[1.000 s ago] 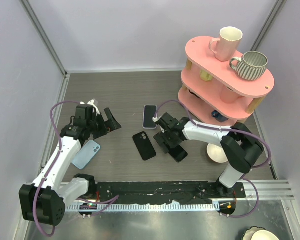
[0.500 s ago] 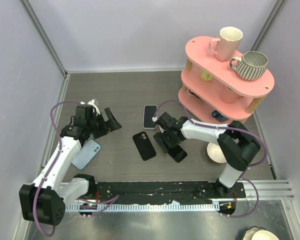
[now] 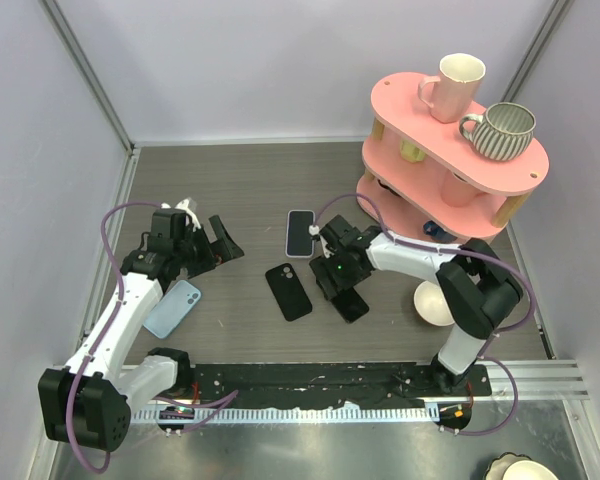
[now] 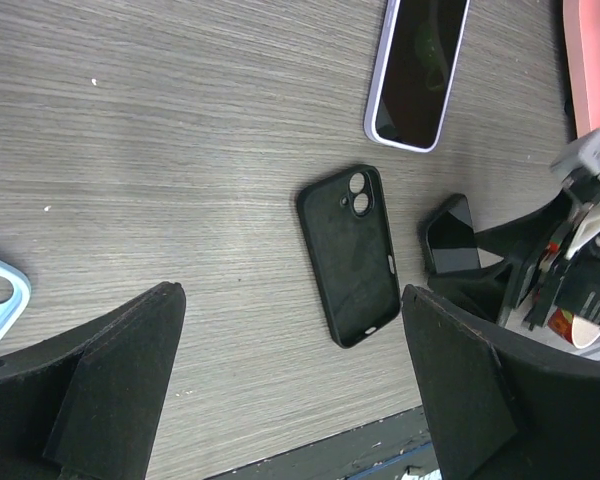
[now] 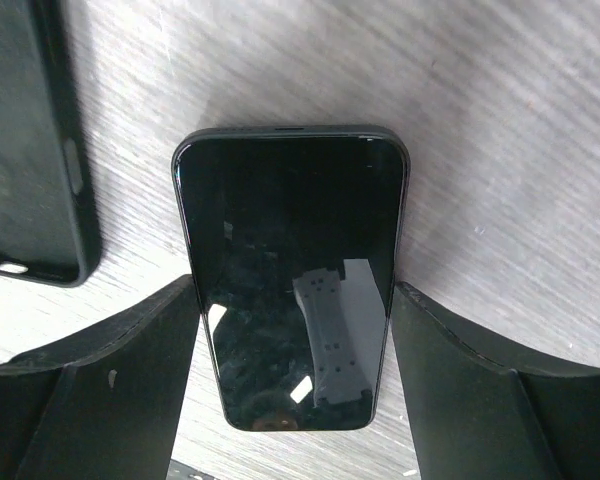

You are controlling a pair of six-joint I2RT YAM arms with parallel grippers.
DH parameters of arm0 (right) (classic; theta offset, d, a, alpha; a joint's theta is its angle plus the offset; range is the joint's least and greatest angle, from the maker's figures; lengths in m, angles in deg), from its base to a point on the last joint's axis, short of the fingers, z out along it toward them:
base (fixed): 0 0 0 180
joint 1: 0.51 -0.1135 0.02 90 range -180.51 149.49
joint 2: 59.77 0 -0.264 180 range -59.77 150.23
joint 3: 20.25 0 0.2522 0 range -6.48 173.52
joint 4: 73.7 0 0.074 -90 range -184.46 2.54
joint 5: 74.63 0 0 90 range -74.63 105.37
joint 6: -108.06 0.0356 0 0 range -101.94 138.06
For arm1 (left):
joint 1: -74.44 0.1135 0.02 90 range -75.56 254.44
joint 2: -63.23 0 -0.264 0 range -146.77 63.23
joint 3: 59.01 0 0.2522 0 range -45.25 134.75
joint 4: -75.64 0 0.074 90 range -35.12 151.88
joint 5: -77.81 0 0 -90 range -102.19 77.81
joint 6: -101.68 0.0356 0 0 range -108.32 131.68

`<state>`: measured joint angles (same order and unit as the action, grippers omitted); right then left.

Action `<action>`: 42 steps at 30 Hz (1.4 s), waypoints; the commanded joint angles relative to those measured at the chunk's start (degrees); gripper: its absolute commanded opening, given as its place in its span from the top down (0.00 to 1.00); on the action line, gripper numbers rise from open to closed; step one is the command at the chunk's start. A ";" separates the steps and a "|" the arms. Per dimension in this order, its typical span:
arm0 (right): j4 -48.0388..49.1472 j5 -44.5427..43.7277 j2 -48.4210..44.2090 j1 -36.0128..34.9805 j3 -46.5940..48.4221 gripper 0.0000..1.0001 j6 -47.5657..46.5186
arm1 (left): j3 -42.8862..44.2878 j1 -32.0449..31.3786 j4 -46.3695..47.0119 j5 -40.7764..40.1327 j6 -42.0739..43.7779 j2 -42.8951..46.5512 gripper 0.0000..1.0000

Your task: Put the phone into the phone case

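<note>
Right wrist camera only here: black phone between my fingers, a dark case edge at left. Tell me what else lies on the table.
Observer: A second phone, lavender-edged and screen up, lies just beyond the black phone.
Operator: Report the left arm.
Observer: The left gripper is open and holds nothing, off to the left of the black case.
</note>
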<state>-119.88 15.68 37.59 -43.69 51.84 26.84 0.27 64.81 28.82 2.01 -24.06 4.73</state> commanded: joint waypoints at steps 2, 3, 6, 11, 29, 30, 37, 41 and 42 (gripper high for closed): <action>3.69 17.75 0.81 5.47 3.20 0.48 -1.04 | -0.60 0.14 2.38 2.15 0.07 0.49 0.06; 3.34 19.27 0.90 5.73 3.29 0.48 -1.48 | -0.78 0.14 2.82 2.50 0.06 0.49 0.07; 3.59 25.06 0.99 7.14 3.37 0.50 -2.88 | -0.87 0.14 3.61 4.17 -0.02 0.41 0.07; 5.26 38.16 -0.42 9.07 2.58 0.51 -5.96 | -1.22 0.14 5.45 9.00 0.42 -0.12 0.08; 2.20 54.70 1.43 13.38 10.93 0.55 -8.60 | -0.78 0.14 14.15 19.90 -15.66 -8.38 0.11; 1.84 54.44 1.34 13.38 11.37 0.55 -8.60 | -0.78 0.14 14.95 20.34 -15.84 -8.65 0.11; -3.32 42.07 -0.15 11.63 13.03 0.55 -16.66 | 3.78 0.14 14.78 26.84 -12.07 -15.05 0.14; -5.98 32.66 -1.12 5.84 16.64 0.52 -22.73 | 3.88 0.14 17.41 33.61 -11.36 -17.96 0.17; -6.07 30.21 -1.21 4.95 17.43 0.52 -23.36 | 4.05 0.14 17.33 34.83 -11.19 -18.23 0.18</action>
<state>-123.75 55.07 40.24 -33.85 63.82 10.84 1.89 64.81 43.07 28.24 -37.05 -12.47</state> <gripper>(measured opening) 0.776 0.835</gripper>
